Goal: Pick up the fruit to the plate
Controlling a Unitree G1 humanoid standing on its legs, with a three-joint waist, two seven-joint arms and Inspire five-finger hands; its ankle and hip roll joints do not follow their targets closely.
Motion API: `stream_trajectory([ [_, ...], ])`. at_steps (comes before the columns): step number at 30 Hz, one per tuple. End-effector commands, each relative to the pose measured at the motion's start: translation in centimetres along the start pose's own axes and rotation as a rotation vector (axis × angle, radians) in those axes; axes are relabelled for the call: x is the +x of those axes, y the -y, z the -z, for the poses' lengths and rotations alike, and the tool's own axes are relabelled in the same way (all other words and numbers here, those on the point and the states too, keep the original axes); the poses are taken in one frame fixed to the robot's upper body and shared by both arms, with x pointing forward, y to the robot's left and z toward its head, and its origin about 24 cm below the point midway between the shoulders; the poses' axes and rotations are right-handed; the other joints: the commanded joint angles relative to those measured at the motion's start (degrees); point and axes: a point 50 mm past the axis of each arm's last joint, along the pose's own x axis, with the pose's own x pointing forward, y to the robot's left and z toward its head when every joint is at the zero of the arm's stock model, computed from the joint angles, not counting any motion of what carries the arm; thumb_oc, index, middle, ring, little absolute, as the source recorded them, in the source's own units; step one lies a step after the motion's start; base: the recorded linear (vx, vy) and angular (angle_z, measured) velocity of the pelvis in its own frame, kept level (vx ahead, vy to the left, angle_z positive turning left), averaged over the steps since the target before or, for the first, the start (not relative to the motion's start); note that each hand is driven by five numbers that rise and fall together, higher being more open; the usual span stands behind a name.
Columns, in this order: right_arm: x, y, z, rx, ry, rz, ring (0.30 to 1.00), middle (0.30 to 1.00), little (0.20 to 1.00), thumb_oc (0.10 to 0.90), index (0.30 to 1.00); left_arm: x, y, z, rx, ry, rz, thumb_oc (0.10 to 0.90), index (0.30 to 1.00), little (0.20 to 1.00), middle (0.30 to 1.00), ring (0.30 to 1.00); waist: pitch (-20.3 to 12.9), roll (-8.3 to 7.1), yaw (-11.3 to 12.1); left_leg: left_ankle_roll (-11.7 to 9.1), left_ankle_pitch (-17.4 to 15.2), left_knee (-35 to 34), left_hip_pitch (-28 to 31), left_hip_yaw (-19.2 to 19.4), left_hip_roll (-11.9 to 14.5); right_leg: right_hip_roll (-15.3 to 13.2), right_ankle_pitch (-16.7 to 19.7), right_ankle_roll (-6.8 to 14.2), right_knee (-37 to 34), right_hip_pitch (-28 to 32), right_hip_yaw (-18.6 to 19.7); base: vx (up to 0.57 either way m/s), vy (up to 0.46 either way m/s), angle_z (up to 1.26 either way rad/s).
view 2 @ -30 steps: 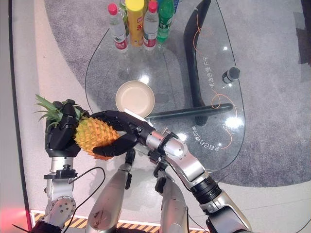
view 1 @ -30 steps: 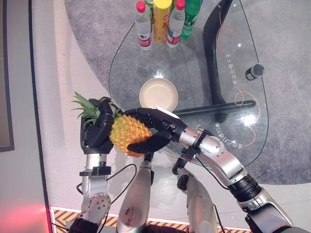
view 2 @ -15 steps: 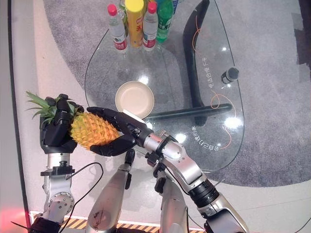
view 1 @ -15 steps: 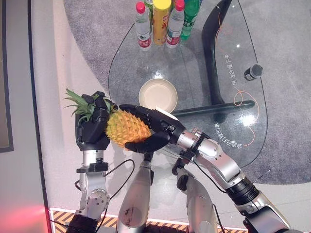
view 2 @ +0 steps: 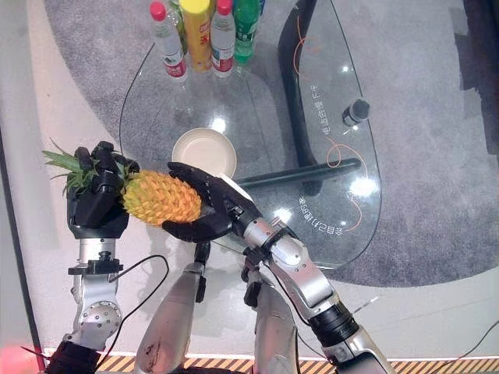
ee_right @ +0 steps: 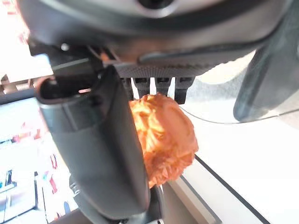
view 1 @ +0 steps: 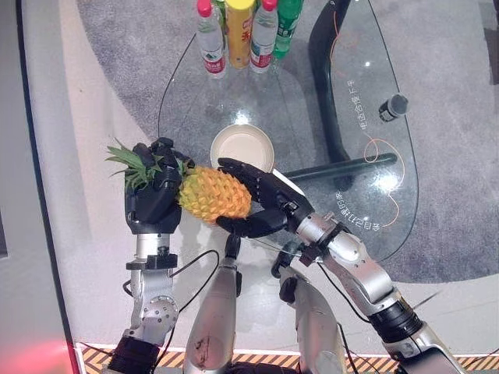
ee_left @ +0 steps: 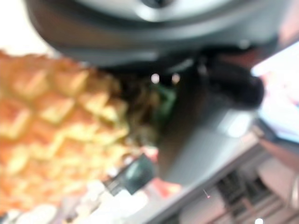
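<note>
The pineapple (view 1: 214, 195) is up in the air, lying on its side, with one hand at each end. The left hand (view 1: 152, 204) is curled round the end with the green leaves (view 1: 131, 165), and the leaves stick out past its fingers, away from the table. The right hand (view 1: 261, 204) is open around the other end, the fat orange one. Its fingers are nearly straight along the far side of the fruit and its thumb is on the near side, spread open with no pinch between them. In the right wrist view the orange end (ee_right: 161, 140) shows between the thumb and the row of fingers. In the left wrist view the bumpy orange skin (ee_left: 56, 140) is right up against the hand. The plate (view 1: 242, 149) is a round cream dish on the glass table (view 1: 312, 101). It sits just past the right hand's fingers, a bit beyond the fruit, and the fruit is not on it. Far beyond both hands, at the back edge of the table, stand some bottles (view 1: 242, 35) close together. Off past the right arm, near the other edge of the table, there is a small dark round thing (view 1: 393, 107) with a thin orange wire (view 1: 374, 148) looping by it.
</note>
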Motion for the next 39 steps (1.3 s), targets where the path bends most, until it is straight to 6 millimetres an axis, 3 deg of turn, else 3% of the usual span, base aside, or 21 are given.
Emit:
stream_trajectory([
  [1, -2.5, 3.2, -1.8, -0.162, 0.039, 0.159, 0.900, 0.900, 0.900, 0.800, 0.900, 3.2, 5.5, -6.5, 0.015, 0.403, 0.330, 0.100, 0.300, 0.200, 0.300, 0.300, -1.4, 1.29, -0.2, 2.1, -3.3, -0.2, 1.5, 0.4, -3.4, 1.0, 1.3, 4.5, 4.2, 1.7, 0.1, 0.00, 0.000, 0.00],
  [14, -4.7, 3.7, -1.2, -0.099, 0.046, 0.180, 0.900, 0.900, 0.900, 0.800, 0.900, 2.7, 5.1, -7.4, 0.185, 0.460, 0.255, 0.100, 0.300, 0.200, 0.300, 0.300, -1.4, 2.30, -1.9, 2.3, -3.9, 0.7, 1.2, 1.3, -3.1, 1.1, 0.6, 4.6, 5.1, 0.7, 1.5, 0.00, 0.015, -0.04],
  [23, -4.8, 3.4, -0.5, -0.059, 0.000, 0.136, 0.900, 0.900, 0.900, 0.800, 0.900, 2.9, 6.4, -8.4, 0.401, 0.584, 0.211, 0.100, 0.300, 0.200, 0.300, 0.300, -1.4, 2.54, -2.6, 2.0, -3.5, 1.5, -0.6, 1.6, -2.8, 1.1, 0.3, 4.1, 5.9, -1.1, 1.7, 0.00, 0.002, 0.00],
  [39, -3.8, 1.7, 1.9, 0.018, -0.138, -0.003, 0.900, 0.900, 0.900, 0.800, 0.900, 4.7, 7.3, -6.4, 0.702, 0.666, 0.112, 0.100, 0.300, 0.200, 0.300, 0.300, -1.4, 2.07, -4.8, 1.4, -3.4, 3.8, -5.7, 3.0, -2.1, 1.9, 0.6, 4.0, 7.1, -6.5, 3.4, 0.00, 0.024, -0.02],
])
